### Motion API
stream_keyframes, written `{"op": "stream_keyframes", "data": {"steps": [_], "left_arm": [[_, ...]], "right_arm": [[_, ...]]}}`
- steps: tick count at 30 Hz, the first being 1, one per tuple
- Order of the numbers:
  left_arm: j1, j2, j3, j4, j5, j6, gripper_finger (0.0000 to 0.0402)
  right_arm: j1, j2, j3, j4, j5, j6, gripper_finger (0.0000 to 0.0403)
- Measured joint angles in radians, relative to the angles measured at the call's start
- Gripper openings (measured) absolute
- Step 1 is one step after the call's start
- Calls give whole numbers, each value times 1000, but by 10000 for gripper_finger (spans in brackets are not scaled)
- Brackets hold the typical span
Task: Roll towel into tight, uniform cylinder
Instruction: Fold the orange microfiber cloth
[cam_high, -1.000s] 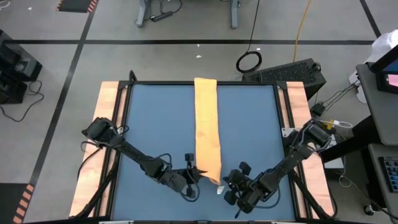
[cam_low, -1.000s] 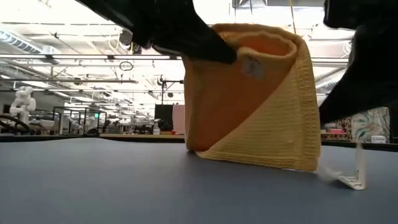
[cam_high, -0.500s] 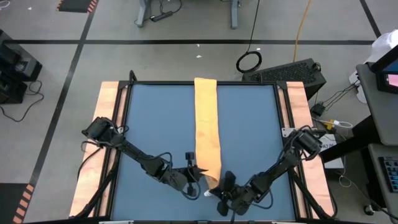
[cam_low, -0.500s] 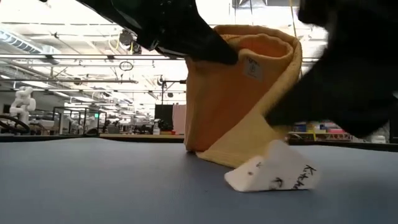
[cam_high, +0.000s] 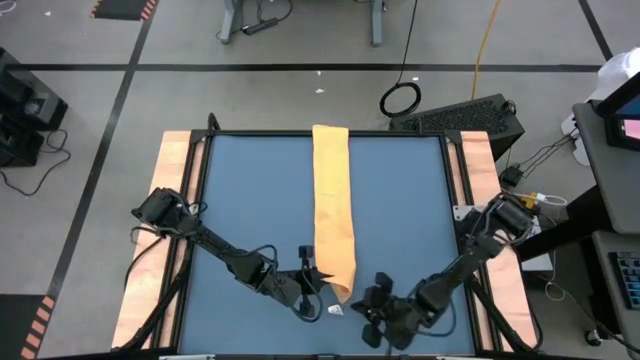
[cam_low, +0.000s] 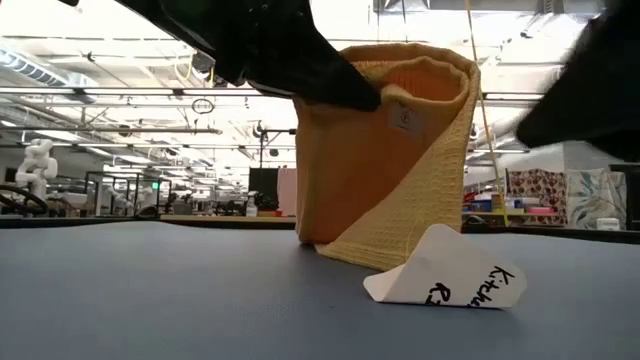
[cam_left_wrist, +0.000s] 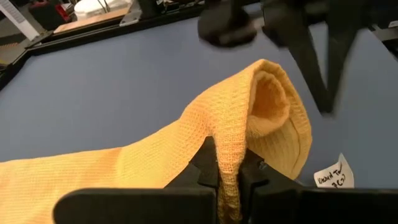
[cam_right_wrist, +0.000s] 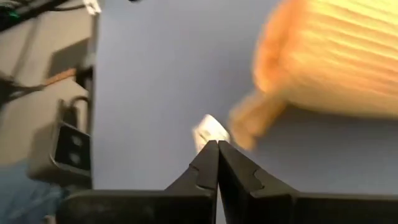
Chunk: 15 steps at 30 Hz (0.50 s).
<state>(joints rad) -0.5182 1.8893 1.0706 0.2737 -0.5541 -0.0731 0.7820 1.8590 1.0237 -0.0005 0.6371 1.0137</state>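
The orange-yellow towel (cam_high: 333, 205) lies as a long narrow strip from the table's far edge to the near side. Its near end (cam_low: 395, 160) stands raised off the table and curled over into a loop. My left gripper (cam_high: 316, 285) is shut on that end from the left. A small white tag (cam_low: 403, 117) sits on the raised edge, and a white paper label (cam_low: 447, 281) with writing lies on the table just in front. My right gripper (cam_high: 372, 306) is shut and hovers right of the towel's near end (cam_right_wrist: 336, 56), clear of towel and label (cam_right_wrist: 210, 131). My left gripper pinches a raised fold at the left edge of the towel's near end (cam_left_wrist: 227, 155) between its two fingers (cam_left_wrist: 209, 167). The fingers come from the table's left, slanting slightly down. The held end stands up and curls over, while the rest of the strip lies flat on the table.
The blue table top (cam_high: 250, 200) has a black frame and wooden side strips (cam_high: 175, 200). There is free surface left and right of the towel strip. My right arm (cam_left_wrist: 311, 37) hangs just right of the curled end.
My right gripper swept toward the table's left, to the towel's near end, then drew back right and rose. The white label slid from right of the towel to just in front of the curled end. The towel's lower right corner has drawn in.
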Motion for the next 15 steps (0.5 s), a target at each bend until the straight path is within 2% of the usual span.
{"op": "stream_keyframes", "data": {"steps": [4, 7, 10, 15], "left_arm": [[0, 0, 0, 10, 0, -1, 11], [1, 0, 0, 21, 0, -21, 11], [2, 0, 0, 27, 2, -45, 11], [2, 0, 0, 12, 4, -64, 11]], "right_arm": [[19, 7, 0, -151, 98, 127, 0], [-12, 61, 0, -134, 103, 175, 0], [-50, 118, 0, 8, 68, 136, 0], [-84, 153, 0, 238, 65, -25, 0]]}}
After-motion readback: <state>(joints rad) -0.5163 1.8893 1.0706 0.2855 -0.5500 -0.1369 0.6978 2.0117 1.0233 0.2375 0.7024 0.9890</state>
